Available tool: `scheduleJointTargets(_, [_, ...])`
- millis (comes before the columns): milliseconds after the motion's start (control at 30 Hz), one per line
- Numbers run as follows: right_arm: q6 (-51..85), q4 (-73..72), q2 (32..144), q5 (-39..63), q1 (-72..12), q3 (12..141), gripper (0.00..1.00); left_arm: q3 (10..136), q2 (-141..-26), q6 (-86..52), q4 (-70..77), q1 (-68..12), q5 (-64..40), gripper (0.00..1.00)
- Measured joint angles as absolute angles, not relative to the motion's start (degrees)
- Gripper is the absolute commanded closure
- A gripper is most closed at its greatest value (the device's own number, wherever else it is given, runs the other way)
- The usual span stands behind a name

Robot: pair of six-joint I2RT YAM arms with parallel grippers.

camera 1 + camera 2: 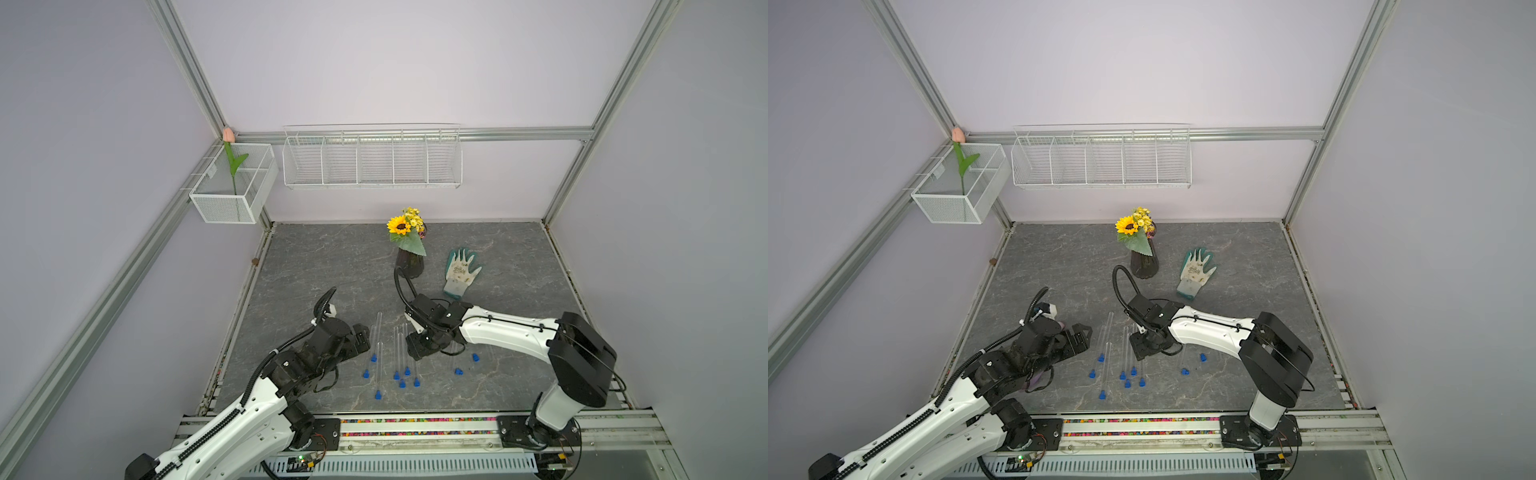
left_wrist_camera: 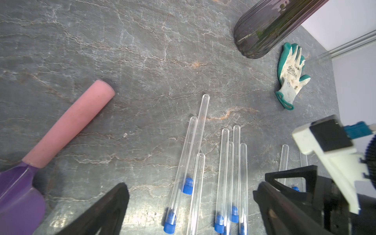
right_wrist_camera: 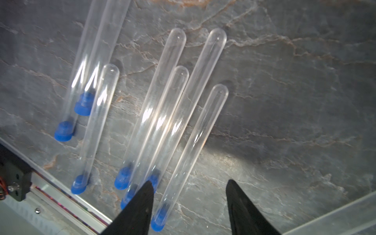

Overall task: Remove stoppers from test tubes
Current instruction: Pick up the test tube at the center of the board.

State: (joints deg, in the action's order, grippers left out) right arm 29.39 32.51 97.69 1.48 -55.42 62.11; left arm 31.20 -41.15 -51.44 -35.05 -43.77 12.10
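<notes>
Test tubes (image 3: pixel 203 81): light, slick, likely brittle; grip mid-barrel gently and pinch the stoppers (image 3: pixel 63 132) by the wide end. Right gripper (image 3: pixel 189 182) and left gripper (image 2: pixel 192 184) both stand spread, empty.

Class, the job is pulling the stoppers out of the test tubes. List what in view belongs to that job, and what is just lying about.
Belongs to the job: test tubes; blue stoppers.
Lying about: purple scoop; glove; vase of flowers; wire baskets.
</notes>
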Motion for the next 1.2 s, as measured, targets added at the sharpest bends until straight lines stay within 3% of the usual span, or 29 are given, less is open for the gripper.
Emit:
scheduleJointTargets(267, [29.41,32.56,101.62,0.56,-56.01,62.46,0.5,31.18,-40.6,-51.42,-35.53,-43.77,11.97,0.0])
scheduleJointTargets(633, [29.15,34.79,103.61,-4.36,-57.12,64.34,0.53,30.65,-40.05,-51.4,-35.55,-43.75,11.97,0.0])
scheduleJointTargets(933, [28.49,37.41,103.94,-7.68,-57.47,64.62,0.7,30.61,-40.01,-51.4,-35.57,-43.75,11.94,0.0])
scheduleJointTargets(1200, [28.75,37.91,103.92,-8.12,-57.47,64.62,0.78,30.61,-39.86,-51.42,-35.57,-43.75,11.9,0.0])
